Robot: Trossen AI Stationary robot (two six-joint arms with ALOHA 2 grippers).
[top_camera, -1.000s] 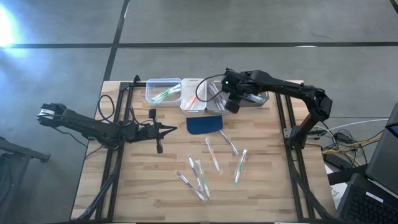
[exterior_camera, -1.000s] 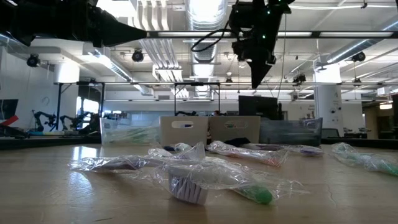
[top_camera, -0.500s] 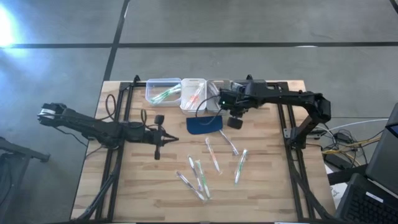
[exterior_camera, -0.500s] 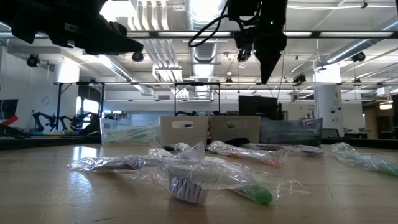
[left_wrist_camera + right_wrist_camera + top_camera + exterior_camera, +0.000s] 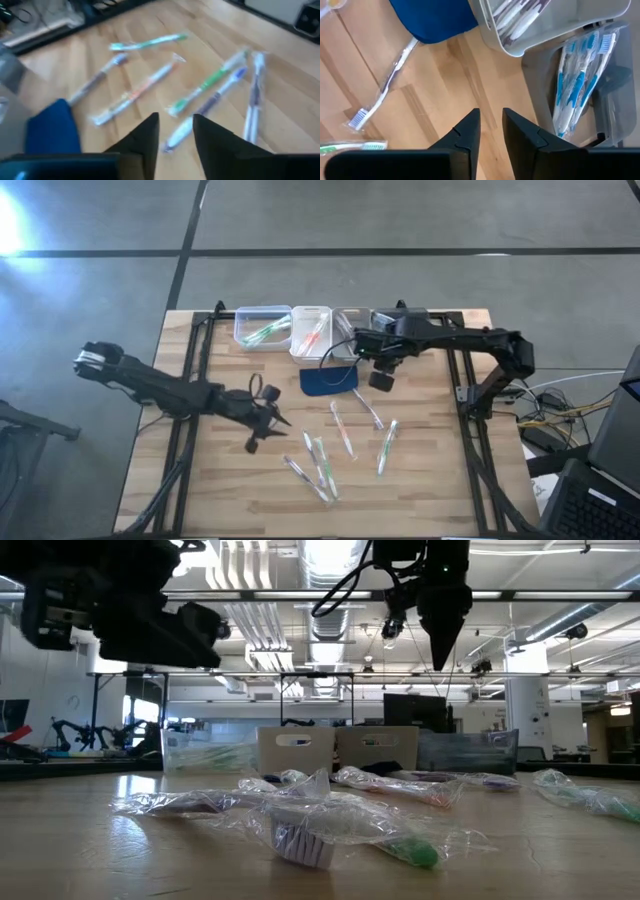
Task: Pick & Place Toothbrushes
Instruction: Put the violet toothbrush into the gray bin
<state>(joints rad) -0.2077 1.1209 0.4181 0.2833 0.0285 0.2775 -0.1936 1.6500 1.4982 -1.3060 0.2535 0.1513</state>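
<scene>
Six wrapped toothbrushes [image 5: 345, 430] lie loose on the wooden bench [image 5: 220, 480], scattered in front of a dark blue pad [image 5: 328, 380] — green, orange and greyish ones among them. Along the far edge stands a row of bins: a clear one [image 5: 262, 326] with green brushes, a white one [image 5: 311, 332] with orange-red ones, a grey-white one [image 5: 530, 20] holding greyish brushes, and beside it a grey bin [image 5: 600, 75] full of blue brushes.

The left gripper [image 5: 272, 418] hangs low over the bench, just short of the loose brushes; its jaws stand a little apart, a narrow gap between them, and nothing is in them. The right gripper [image 5: 381, 379] hovers above bare wood just beside the pad and near the grey bins — its jaws too are parted only slightly and carry nothing.
</scene>
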